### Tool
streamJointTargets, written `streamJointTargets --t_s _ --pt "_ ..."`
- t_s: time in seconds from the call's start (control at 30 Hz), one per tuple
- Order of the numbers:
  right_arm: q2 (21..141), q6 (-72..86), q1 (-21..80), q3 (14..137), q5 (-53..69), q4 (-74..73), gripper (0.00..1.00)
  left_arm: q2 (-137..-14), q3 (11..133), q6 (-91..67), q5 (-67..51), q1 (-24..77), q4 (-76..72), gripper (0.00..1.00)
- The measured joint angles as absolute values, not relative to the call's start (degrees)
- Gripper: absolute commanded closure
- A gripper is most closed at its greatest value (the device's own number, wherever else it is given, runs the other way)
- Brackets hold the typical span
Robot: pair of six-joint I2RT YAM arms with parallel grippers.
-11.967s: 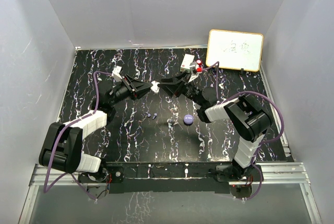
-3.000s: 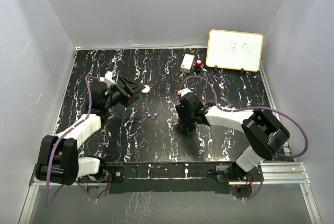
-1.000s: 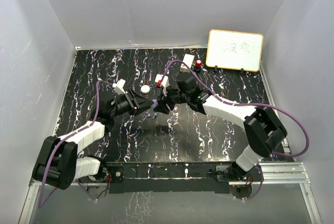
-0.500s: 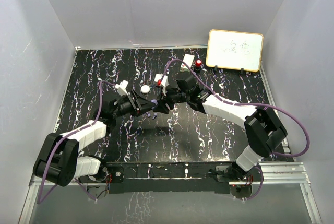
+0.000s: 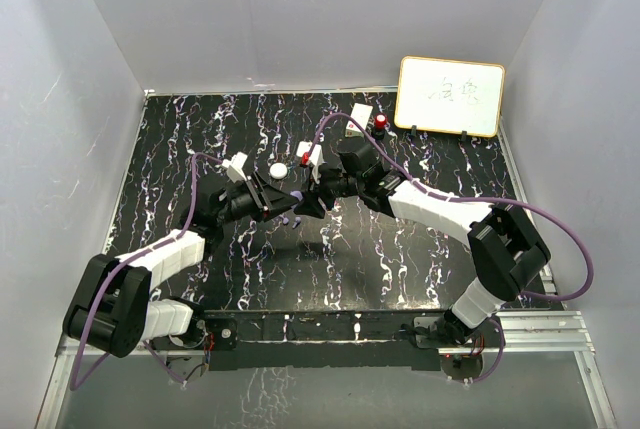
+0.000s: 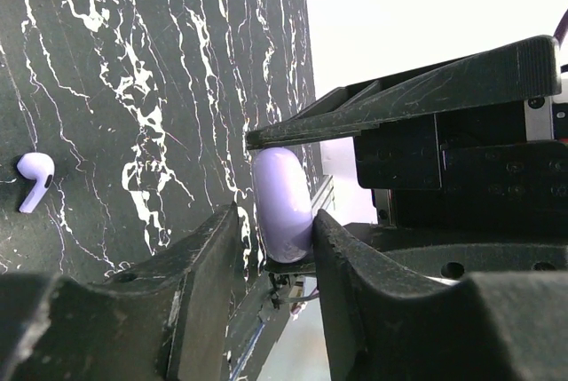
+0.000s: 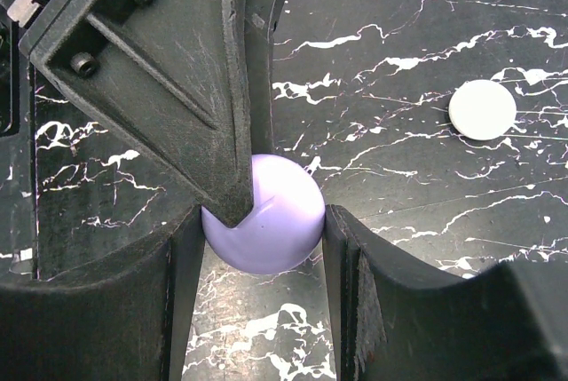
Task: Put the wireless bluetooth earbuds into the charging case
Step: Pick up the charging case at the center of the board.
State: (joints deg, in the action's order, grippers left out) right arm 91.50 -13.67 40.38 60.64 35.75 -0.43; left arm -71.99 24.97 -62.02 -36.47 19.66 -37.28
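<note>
Step in hand: the left hand [image 6: 273, 248] pinches the purple charging case [image 6: 281, 190] across its flat faces. The right hand [image 7: 263, 230] is pressed onto its round rim. The lid looks closed, so the next move is probably prying it open. A purple earbud [image 6: 34, 178] lies loose on the counter [image 6: 133, 61] at left of the left wrist view, long axis near upright, stem toward lower left.

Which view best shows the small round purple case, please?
The right wrist view: the small round purple case shows most of its broad face close up. The left wrist view shows only its edge; the top view barely shows it.
</note>
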Motion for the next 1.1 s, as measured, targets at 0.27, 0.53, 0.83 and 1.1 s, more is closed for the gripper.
streamJointTargets --t_s 0.27,0.53,0.83,1.1 --pt "91.5 -13.91 40.38 60.64 35.75 -1.19 0.94 -72.14 25.19 -62.15 -36.47 20.01 -37.67 0.76" --pt "91.68 -14.72 40.36 60.66 35.62 -1.52 0.94 -72.62 25.28 -62.52 -36.47 20.1 -37.67 0.94" --pt "92.09 -14.48 40.34 61.1 35.07 -1.54 0.44 -72.66 25.3 -62.65 -35.83 20.12 -37.63 1.0" --pt "85.93 -12.23 38.59 57.3 32.77 -1.06 0.15 -72.69 27.29 -61.98 -33.54 18.9 -35.94 1.0"
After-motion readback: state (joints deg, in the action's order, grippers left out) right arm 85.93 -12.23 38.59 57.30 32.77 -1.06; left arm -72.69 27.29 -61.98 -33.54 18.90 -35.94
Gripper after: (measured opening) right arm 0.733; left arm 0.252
